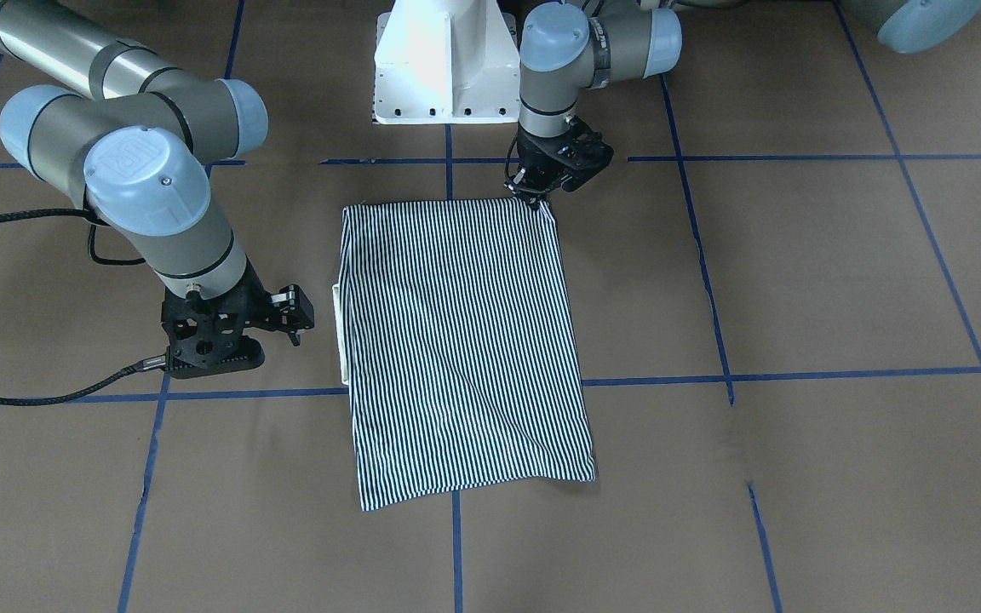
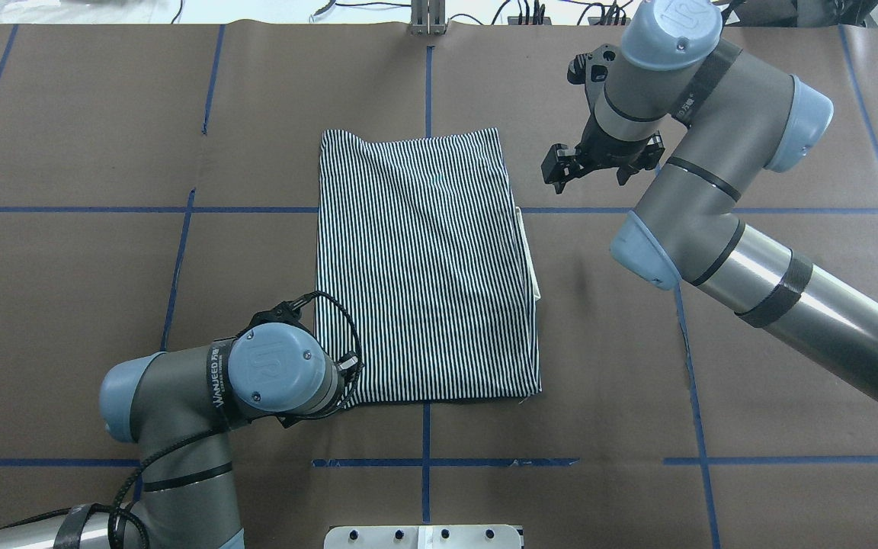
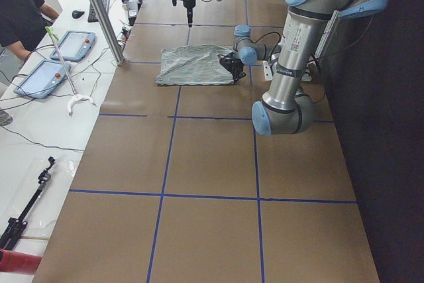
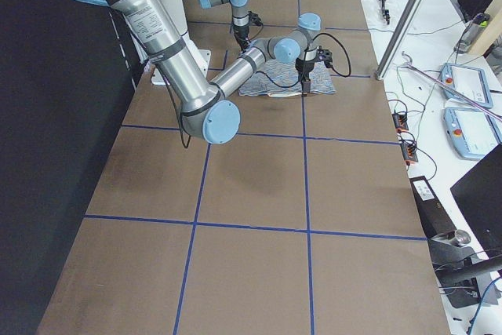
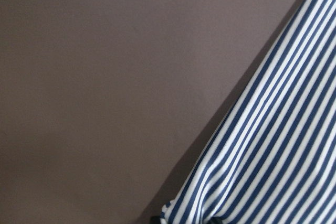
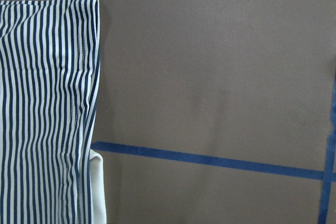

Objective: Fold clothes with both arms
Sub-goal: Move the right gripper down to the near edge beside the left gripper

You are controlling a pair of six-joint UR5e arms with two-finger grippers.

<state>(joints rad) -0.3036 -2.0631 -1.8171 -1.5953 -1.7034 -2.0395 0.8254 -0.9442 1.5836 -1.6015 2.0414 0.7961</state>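
Striped blue-and-white cloth, the shirt [image 1: 465, 340], lies flat in the middle of the table [image 1: 797, 255]. It is already folded into a tidy box shape. No sleeves stick out. Only a bit of cream collar [image 1: 341, 332] peeks from the side facing the table's right end. The left gripper [image 1: 534, 201] looks pinched on the shirt corner nearest the robot's edge. The right gripper [image 1: 296, 317] hangs beside the collar side, fingers spread, holding nothing. I think most is done, with maybe one more fold left.
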